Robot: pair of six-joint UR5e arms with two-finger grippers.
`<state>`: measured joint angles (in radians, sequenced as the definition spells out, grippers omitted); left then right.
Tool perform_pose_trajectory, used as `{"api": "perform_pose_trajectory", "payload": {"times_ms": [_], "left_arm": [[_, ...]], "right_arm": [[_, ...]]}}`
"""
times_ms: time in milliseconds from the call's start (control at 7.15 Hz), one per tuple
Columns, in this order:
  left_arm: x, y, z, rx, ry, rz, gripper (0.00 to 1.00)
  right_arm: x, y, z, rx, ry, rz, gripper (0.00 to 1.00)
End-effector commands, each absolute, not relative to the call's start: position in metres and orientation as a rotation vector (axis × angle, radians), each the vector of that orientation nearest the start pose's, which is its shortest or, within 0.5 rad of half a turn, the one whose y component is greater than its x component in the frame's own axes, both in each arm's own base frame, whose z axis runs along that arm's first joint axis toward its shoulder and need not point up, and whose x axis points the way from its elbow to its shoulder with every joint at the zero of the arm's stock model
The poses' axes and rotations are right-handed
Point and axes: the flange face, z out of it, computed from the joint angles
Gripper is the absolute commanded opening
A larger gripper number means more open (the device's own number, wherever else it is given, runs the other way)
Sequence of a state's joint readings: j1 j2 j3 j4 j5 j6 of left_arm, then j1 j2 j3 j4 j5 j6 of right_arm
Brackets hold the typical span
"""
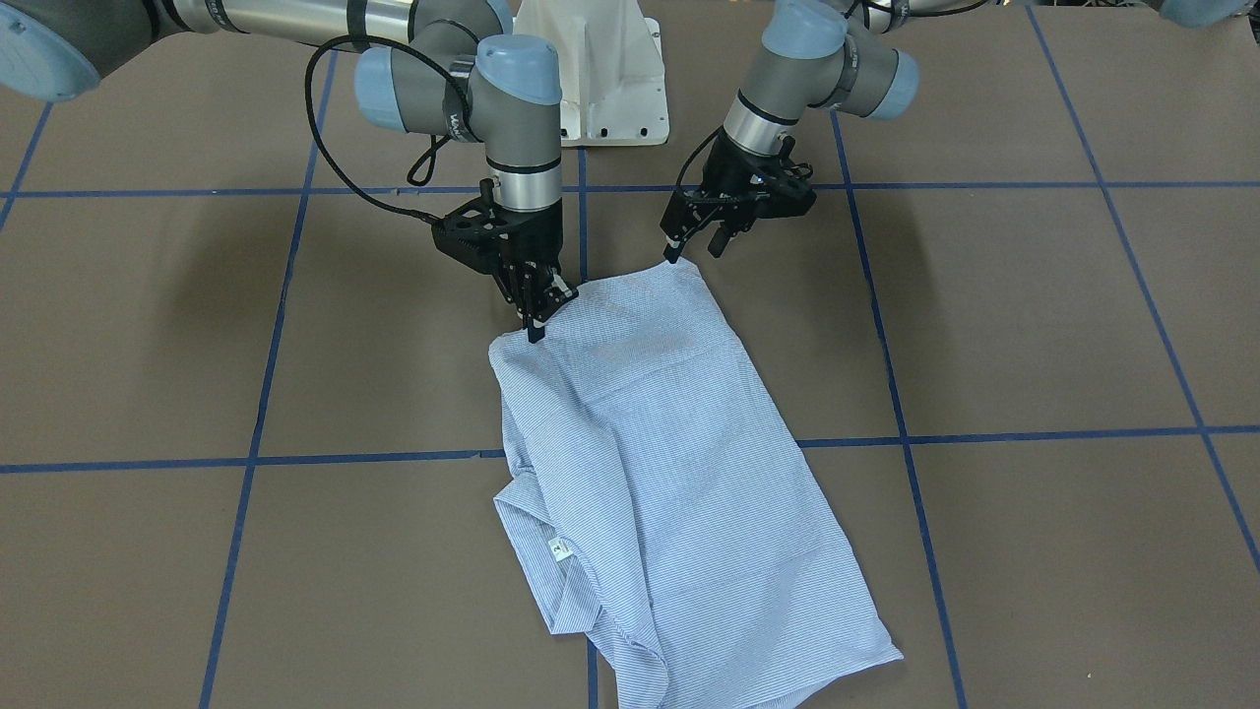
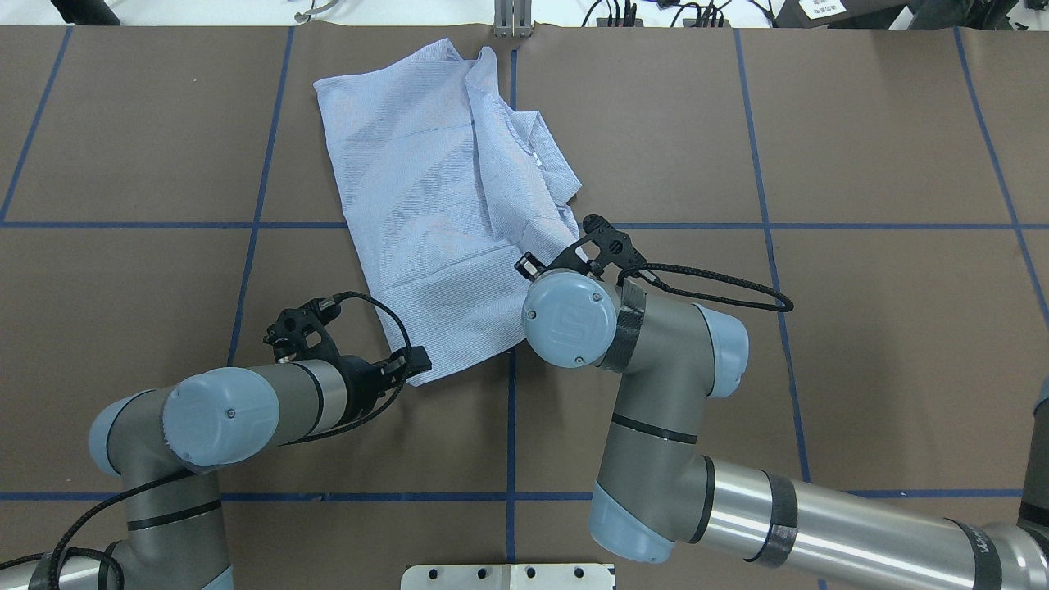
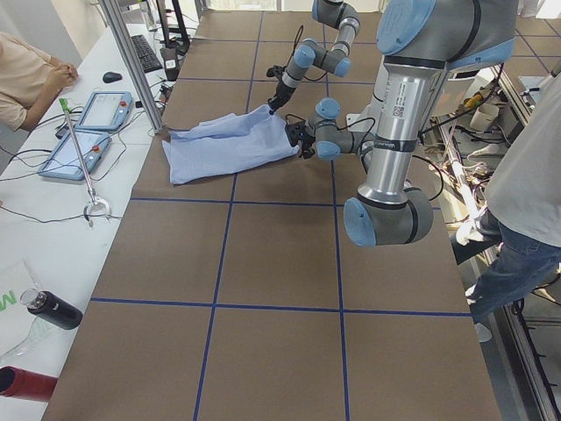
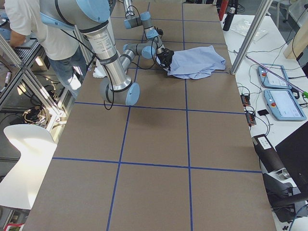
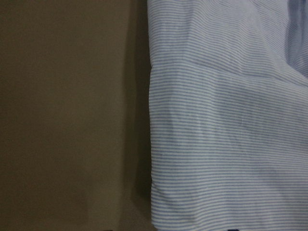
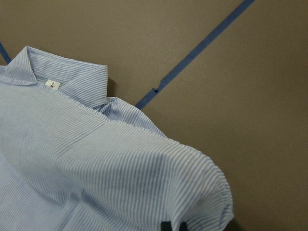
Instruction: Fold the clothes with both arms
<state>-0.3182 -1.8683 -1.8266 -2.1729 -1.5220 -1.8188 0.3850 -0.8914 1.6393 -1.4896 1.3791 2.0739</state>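
Across the middle of the table (image 1: 1034, 325), running toward 6 o'clock in the front-facing view, the shirt (image 1: 669, 473) lies flat, folded lengthwise. Its collar (image 1: 536, 591) and neck label (image 1: 559, 549) sit on its 7 o'clock side. At the 11 o'clock corner the right gripper (image 1: 536, 320) has narrow jaws pinching the hem. At the 12 o'clock corner the left gripper (image 1: 694, 251) has spread jaws, one fingertip (image 1: 673, 256) touching the cloth.

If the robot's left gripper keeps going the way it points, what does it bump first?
Most likely the shirt: the left gripper, jaws open, aims down at its corner nearest the robot. Whether it already touches is unclear.
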Motion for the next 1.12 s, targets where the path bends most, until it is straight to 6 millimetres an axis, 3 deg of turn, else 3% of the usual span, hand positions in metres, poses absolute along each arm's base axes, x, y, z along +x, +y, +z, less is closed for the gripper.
{"api": "perform_pose_trajectory", "payload": {"times_ms": [0,700,980], "left_arm": [[0.515,-0.321,0.312,0.094,1.165,-0.534,0.78],[0.523,-0.324,0.319,0.122,1.147,-0.549,0.74],[0.542,-0.33,0.308,0.122,1.155,-0.549,0.69]], "right_arm": [[-0.586,-0.402,0.218,0.135,-0.87,0.912,0.0],[-0.585,-0.401,0.218,0.136,-0.872,0.912,0.0],[-0.585,-0.401,0.218,0.136,-0.872,0.912,0.0]]}}
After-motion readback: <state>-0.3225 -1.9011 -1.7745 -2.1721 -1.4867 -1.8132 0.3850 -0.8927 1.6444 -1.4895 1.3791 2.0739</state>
